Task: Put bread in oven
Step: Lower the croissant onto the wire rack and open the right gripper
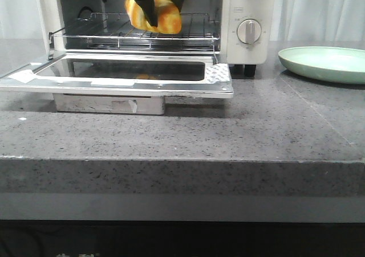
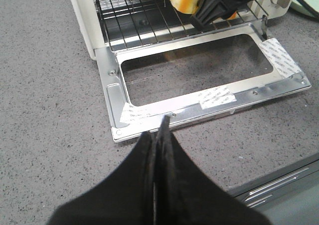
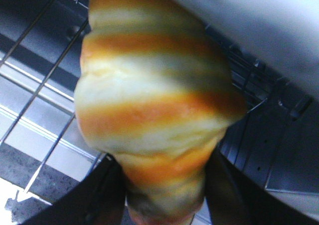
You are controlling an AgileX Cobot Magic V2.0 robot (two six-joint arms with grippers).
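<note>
Front view: bread point(image 1: 155, 11) clamped in right gripper point(image 1: 149, 9) fingers, hanging just above oven point(image 1: 245, 35) rack, inside mouth, door down over counter point(image 1: 274, 126).
Left wrist: left gripper point(image 2: 158, 130) fingers pressed together, empty, well short of door.
Right wrist: bread's long axis runs out from fingers, toward cavity.

Even, soft light fills the front view, with a dark shadow under the open oven point(image 1: 245, 17) door and dim reflections in its glass. In the right wrist view the bread point(image 3: 154, 105) is reasonably clear, its stripes and folds easy to make out, and a washed-out white patch fills one corner. The left wrist view is sharp on the tabletop point(image 2: 50, 110), though the left claw point(image 2: 158, 135) is a black silhouette.
</note>
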